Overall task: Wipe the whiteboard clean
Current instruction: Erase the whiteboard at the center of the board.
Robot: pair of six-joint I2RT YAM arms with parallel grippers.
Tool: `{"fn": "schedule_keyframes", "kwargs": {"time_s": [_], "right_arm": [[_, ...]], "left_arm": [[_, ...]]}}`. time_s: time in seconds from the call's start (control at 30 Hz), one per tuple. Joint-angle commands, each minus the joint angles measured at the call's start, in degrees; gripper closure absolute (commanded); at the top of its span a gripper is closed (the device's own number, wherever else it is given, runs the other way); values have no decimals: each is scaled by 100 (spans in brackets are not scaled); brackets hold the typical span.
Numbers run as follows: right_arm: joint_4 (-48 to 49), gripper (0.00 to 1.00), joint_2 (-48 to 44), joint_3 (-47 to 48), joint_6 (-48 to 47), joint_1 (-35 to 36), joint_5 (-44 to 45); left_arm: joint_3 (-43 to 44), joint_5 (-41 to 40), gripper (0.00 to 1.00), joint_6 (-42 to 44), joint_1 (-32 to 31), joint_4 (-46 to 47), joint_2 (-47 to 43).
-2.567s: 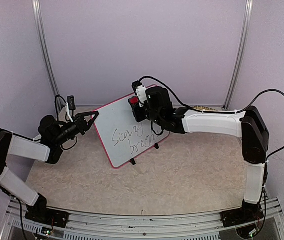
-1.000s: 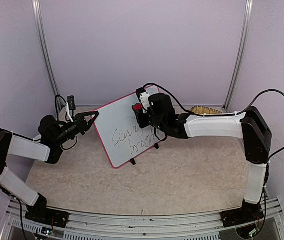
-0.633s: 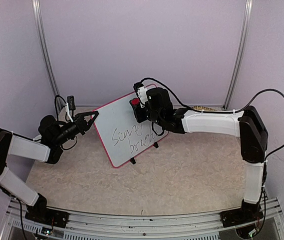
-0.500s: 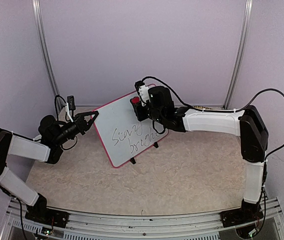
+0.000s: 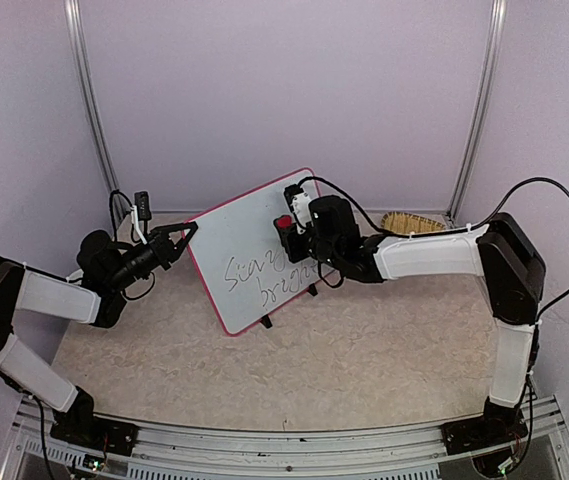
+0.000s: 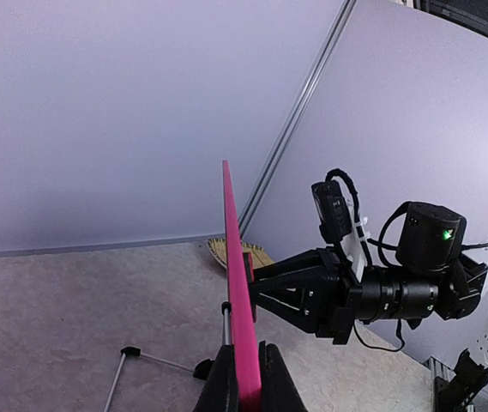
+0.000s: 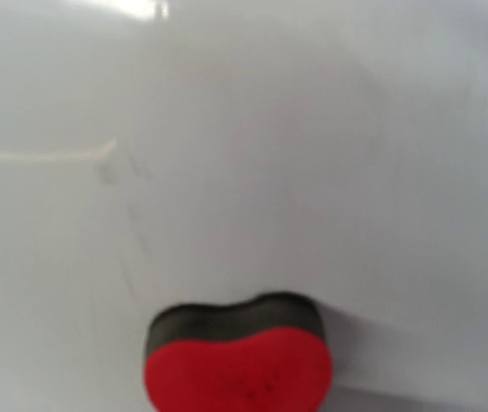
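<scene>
The whiteboard, white with a pink-red frame, stands tilted on the table with dark marker scrawl on its lower half. My left gripper is shut on its upper left edge. In the left wrist view the pink edge runs up from between my left gripper's black pads. My right gripper is shut on a red eraser and presses it flat on the board's upper right part. The right wrist view shows the eraser's red back and black felt against the white surface, with the fingers out of frame.
A straw-coloured basket lies at the back right by the wall. The board's black feet rest on the beige table top, and its wire stand shows behind it. Metal poles run up both back corners.
My right gripper moved the eraser up and left across the board's top, then back down and right. The left gripper and the board stayed still.
</scene>
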Motion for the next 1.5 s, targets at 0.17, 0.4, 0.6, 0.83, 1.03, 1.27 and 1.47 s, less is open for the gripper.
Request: {"fn": "schedule_keyframes", "kwargs": {"time_s": [0.17, 0.4, 0.6, 0.83, 1.03, 1.27, 1.47], "right_arm": [[-186, 82, -58, -720, 174, -84, 5], [-91, 82, -96, -936, 263, -87, -10], [-71, 82, -118, -914, 250, -84, 25], [-197, 82, -97, -367, 113, -123, 54], [-334, 81, -62, 178, -31, -178, 44], [-523, 81, -10, 734, -123, -305, -20], [-614, 81, 88, 1068, 5, -491, -196]], "left_arm": [[71, 808, 100, 334, -140, -90, 57], [76, 813, 100, 336, -140, -99, 52], [76, 815, 100, 335, -140, -88, 56], [76, 815, 100, 340, -140, -101, 52], [85, 833, 100, 333, -140, -115, 52], [84, 824, 100, 346, -140, -114, 57], [85, 820, 100, 345, -140, -119, 57]]}}
